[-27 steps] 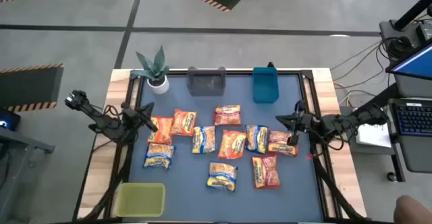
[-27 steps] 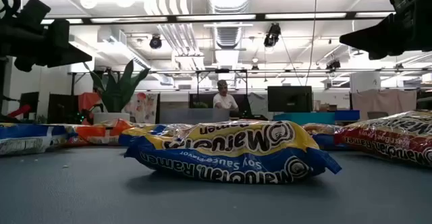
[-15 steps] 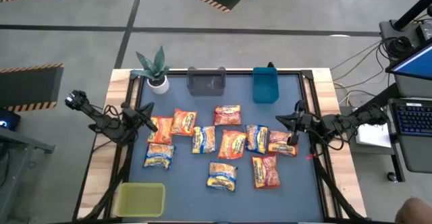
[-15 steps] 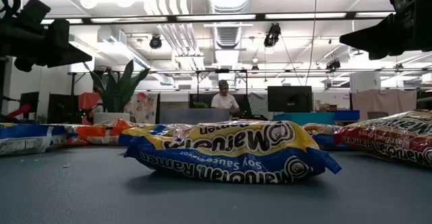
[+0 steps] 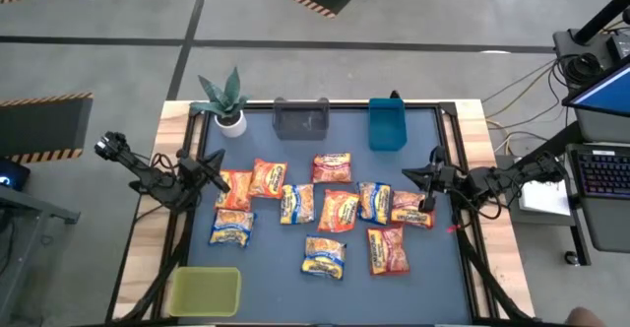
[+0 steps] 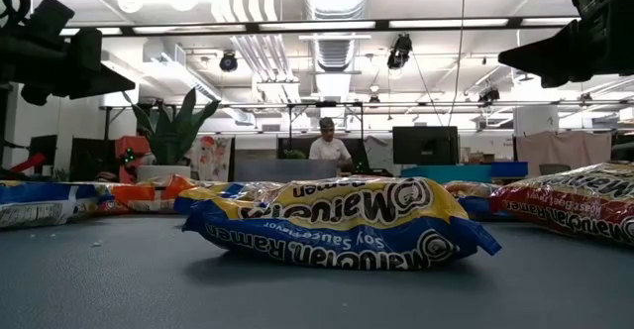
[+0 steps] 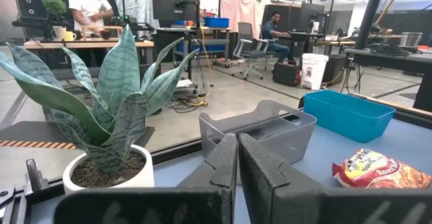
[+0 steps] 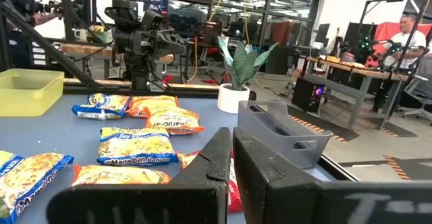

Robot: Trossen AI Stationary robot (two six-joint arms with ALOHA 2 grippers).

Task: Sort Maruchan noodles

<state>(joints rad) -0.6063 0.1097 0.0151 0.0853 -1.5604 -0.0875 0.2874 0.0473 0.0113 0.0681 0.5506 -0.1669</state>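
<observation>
Several Maruchan noodles packets (image 5: 325, 209) lie flat across the middle of the blue mat: yellow-and-blue ones (image 6: 337, 225), orange ones (image 5: 267, 177) and red-pink ones (image 5: 388, 250). My left gripper (image 5: 219, 177) hovers shut at the mat's left edge, above the leftmost packets. My right gripper (image 5: 411, 176) hovers shut at the right edge, above the rightmost packets. Both fingertip pairs meet with nothing between them (image 7: 237, 158) (image 8: 232, 150).
A grey bin (image 5: 301, 119) and a blue bin (image 5: 388, 125) stand at the far edge, a yellow-green bin (image 5: 206, 290) at the near left corner. A potted plant (image 5: 225, 100) sits at the far left corner. People work at desks beyond the table.
</observation>
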